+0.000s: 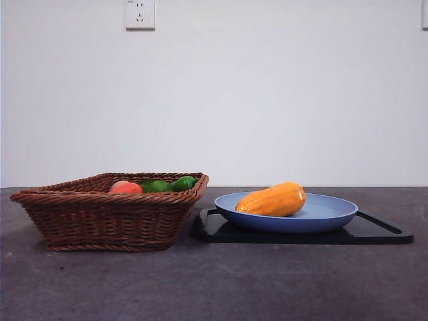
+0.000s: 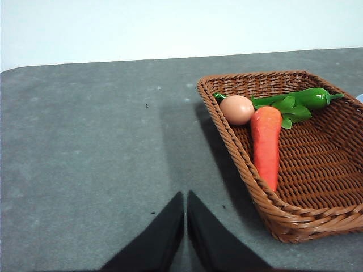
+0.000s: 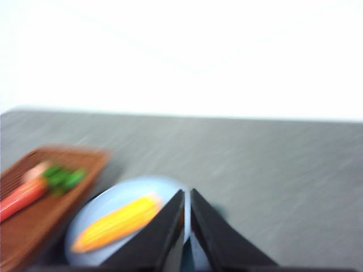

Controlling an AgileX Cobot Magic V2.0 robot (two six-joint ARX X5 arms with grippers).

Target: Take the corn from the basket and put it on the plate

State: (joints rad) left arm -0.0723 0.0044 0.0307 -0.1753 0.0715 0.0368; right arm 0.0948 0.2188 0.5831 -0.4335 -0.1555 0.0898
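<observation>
- nearest on the grey desk (image 1: 214, 287) in the front view lies a bare stretch of its surface, with no arm showing in that view.
- just behind it, on one side, stands the basket (image 1: 110, 221), dark-brown wicker with a braided rim, resting directly on the desk.
- inside the basket lie a carrot (image 2: 266, 144), a pale egg (image 2: 237, 109) touching the carrot's thick end, and a green pepper (image 2: 309, 98) with leaves beside them; in the front view only their tops peek over the rim.
- beside the basket, apart from it by a narrow gap, a flat black tray (image 1: 381, 231) lies on the desk.
- the blue plate (image 1: 331, 210) sits on that tray.
- the corn (image 1: 273, 200) lies on its side in the plate, toward the edge nearer the basket, with nothing gripping it.
- the left hand (image 2: 185, 209) is held back from the basket, pointing nearly level, its two black jaws pressed together and grasping nothing.
- the right hand (image 3: 187, 207) is held high above the desk's level, well away from the plate and the corn (image 3: 116, 222); this view is blurred, yet the jaws appear closed together and empty.
- farthest back rises a white wall with a socket (image 1: 140, 14) high up.
</observation>
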